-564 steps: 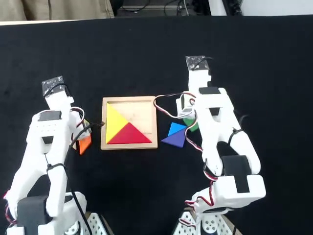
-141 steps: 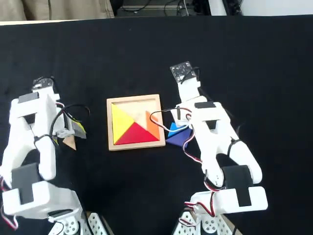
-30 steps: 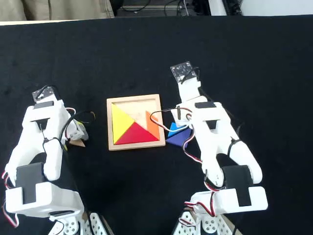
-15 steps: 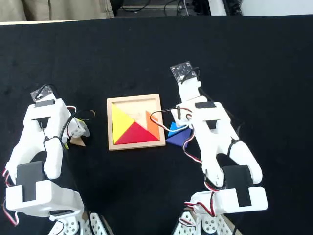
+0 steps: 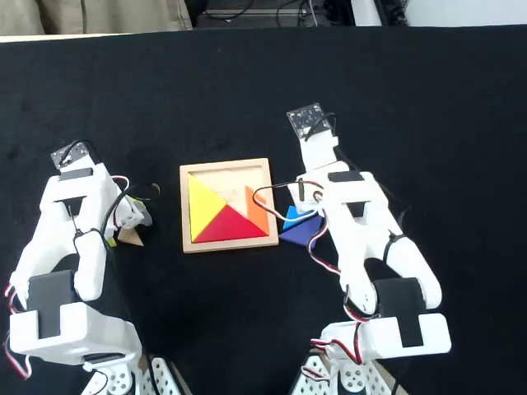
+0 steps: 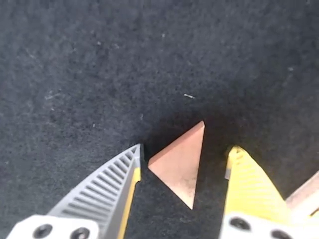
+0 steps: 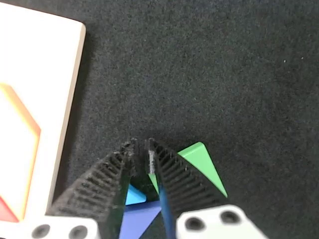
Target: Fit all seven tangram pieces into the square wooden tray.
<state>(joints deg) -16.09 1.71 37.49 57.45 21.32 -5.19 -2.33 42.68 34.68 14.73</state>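
Triangle piece [image 6: 179,162], tan, lies flat on the desk [image 5: 247,82] at nine o'clock of the tray [image 5: 226,245], straddled by the released left end effector [image 6: 185,149], set up for a pinch. Right end effector [image 7: 140,144], at three o'clock, seems clenched on nothing over the green piece [image 7: 202,159].

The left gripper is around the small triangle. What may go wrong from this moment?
1. The left gripper is open around the tan triangle, which lies flat on the black cloth. Closing on its slanted edges may twist it or let it slip out.
2. The green square and blue pieces lie close together by the right gripper, so it may push one while picking another.
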